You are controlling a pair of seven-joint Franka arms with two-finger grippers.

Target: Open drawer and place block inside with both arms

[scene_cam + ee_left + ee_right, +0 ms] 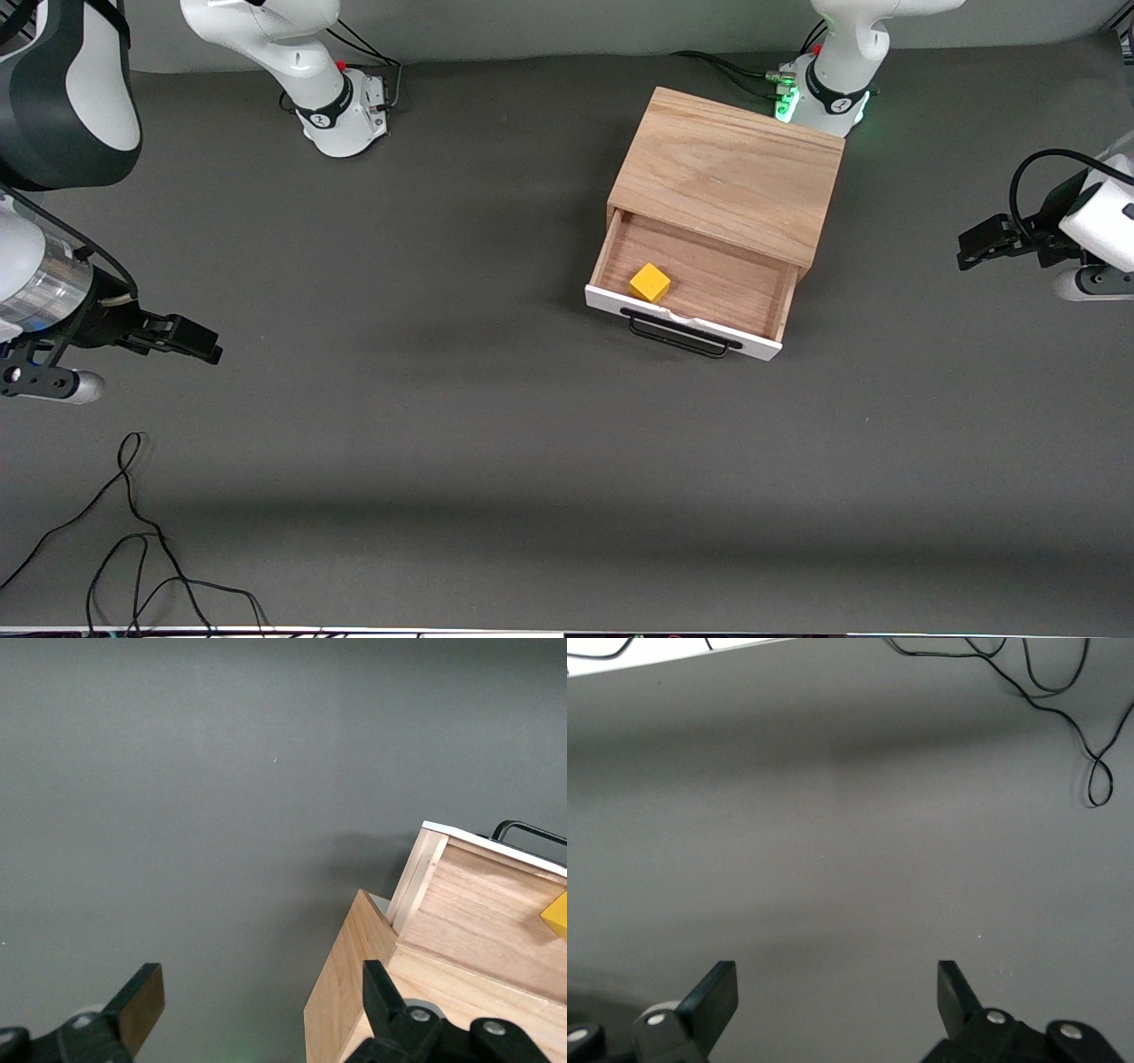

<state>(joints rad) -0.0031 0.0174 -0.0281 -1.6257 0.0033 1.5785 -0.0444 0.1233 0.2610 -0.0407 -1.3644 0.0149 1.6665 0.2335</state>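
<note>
Loose black cable (133, 540) on grey worktop (443, 443), nearest the camera. Drawer (700, 283) pulled out of oak cabinet (731, 173); yellow block (649, 283) inside, its edge alone caught by the left wrist view. Left hand (974, 248) and right hand (199, 341), both waiting, spread and empty

- Block (556, 920): cut by the left wrist view's edge, one corner showing.
- Drawer (700, 283): its rear part is hidden under the cabinet (731, 168) top.
- Loose cable (133, 549): runs off the front view's lower edge.
- Both arms: mostly out of frame at the table's ends.
</note>
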